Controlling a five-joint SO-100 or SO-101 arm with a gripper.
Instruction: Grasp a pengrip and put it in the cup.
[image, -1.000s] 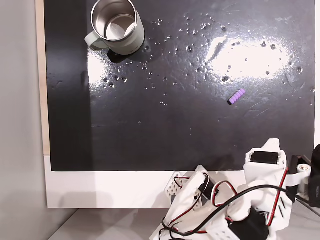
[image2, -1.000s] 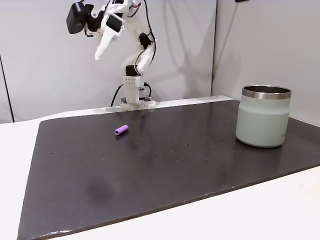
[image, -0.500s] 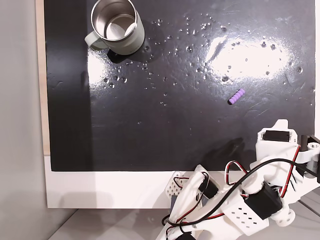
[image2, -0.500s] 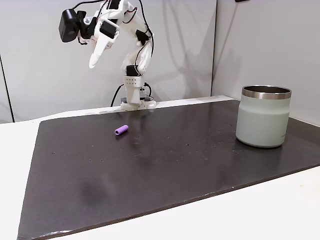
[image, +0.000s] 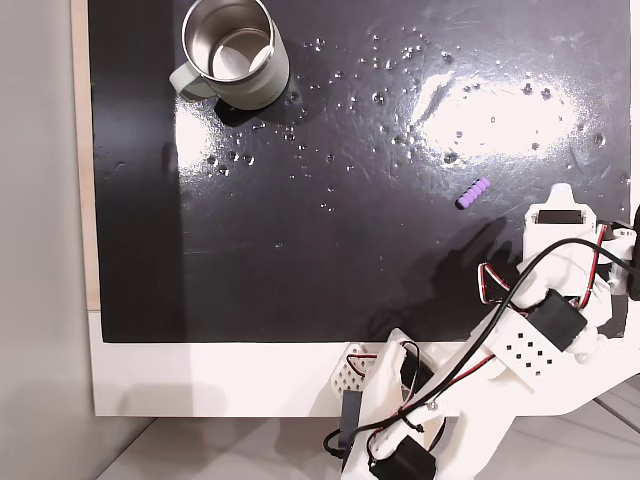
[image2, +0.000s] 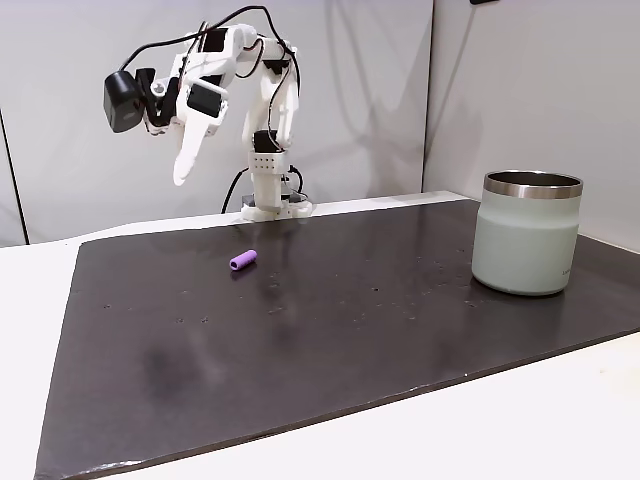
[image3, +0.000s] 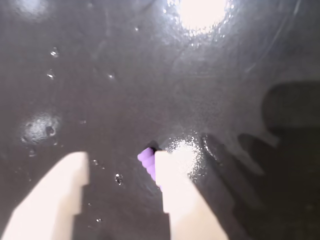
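The pengrip (image: 473, 192) lies loose on the black mat (image: 330, 260), on the right side in the top-down fixed view and well apart from the cup (image: 232, 50), which stands at the mat's far-left corner there. It is a small purple ribbed cylinder, and by its look it should be very light and soft; the ribs would give the fingers some bite, but so short a round piece could roll or squirt sideways if pinched off-centre, so the best hold seems to be across its middle, with the fingers set crosswise to its long axis. The gripper (image2: 184, 168) hangs in the air above the mat with its fingers (image3: 55, 192) spread apart and holding nothing. In the wrist view the pengrip (image3: 147, 161) peeks out beside the inner edge of the right-hand finger, partly hidden by it, so it is not centred in the gap. The side-on fixed view gives what the others lack: the height of the gripper above the mat, the pengrip (image2: 242, 261) lying flat near the arm's base (image2: 268, 195), and the cup (image2: 527, 233) upright with its steel rim, at the opposite end. The top-down fixed view alone shows the cup's handle and its empty shiny inside.
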